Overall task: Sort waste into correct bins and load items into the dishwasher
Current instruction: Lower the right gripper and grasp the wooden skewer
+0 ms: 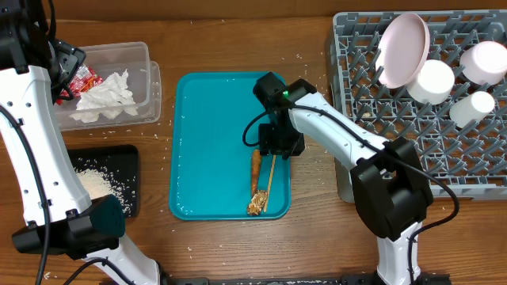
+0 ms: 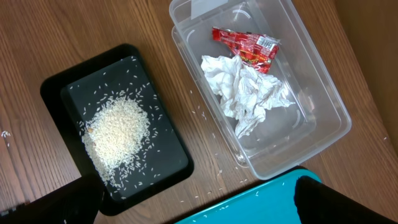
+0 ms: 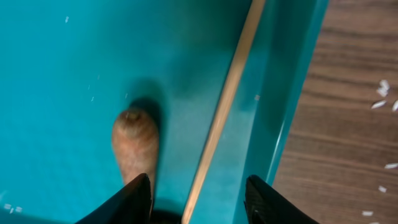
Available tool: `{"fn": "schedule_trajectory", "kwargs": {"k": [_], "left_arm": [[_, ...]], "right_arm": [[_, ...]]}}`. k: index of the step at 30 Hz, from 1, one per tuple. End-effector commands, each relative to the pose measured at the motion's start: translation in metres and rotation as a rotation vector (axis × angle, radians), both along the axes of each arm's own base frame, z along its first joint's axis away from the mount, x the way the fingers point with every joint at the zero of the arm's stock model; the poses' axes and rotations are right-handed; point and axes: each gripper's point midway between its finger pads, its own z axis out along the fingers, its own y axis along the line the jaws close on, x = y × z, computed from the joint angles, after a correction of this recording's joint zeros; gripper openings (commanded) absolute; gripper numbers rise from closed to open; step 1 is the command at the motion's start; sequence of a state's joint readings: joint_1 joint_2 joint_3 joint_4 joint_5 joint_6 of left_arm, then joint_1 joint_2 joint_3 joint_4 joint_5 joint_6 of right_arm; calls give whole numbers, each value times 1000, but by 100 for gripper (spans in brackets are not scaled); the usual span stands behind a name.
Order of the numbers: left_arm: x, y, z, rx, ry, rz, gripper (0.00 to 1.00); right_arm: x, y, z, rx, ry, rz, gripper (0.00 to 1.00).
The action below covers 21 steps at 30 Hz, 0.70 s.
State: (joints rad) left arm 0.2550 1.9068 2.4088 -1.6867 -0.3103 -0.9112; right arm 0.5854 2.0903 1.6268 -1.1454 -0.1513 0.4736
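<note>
Small orange carrot: flat on the teal tray, just beside a thin wooden stick, brown lumpy food scrap at its lower end in the overhead view. Directly above, right gripper, fingers apart, straddling the stick. Over the clear tub and black tray, left gripper, fingers wide apart.
</note>
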Motion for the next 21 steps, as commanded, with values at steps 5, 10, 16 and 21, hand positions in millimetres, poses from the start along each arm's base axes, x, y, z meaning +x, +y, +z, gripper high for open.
{"fn": "schedule_trajectory", "kwargs": {"k": [5, 10, 16, 21], "left_arm": [[-2, -3, 4, 2, -13, 5, 100], [-1, -3, 4, 2, -13, 5, 100], [-1, -3, 4, 2, -13, 5, 100], [-2, -3, 4, 2, -13, 5, 100]], "right_arm": [[1, -5, -14, -27, -27, -26, 47], [-4, -6, -24, -34, -15, -45, 44], [-14, 1, -38, -14, -10, -24, 43], [-20, 9, -39, -14, -13, 0, 41]]}}
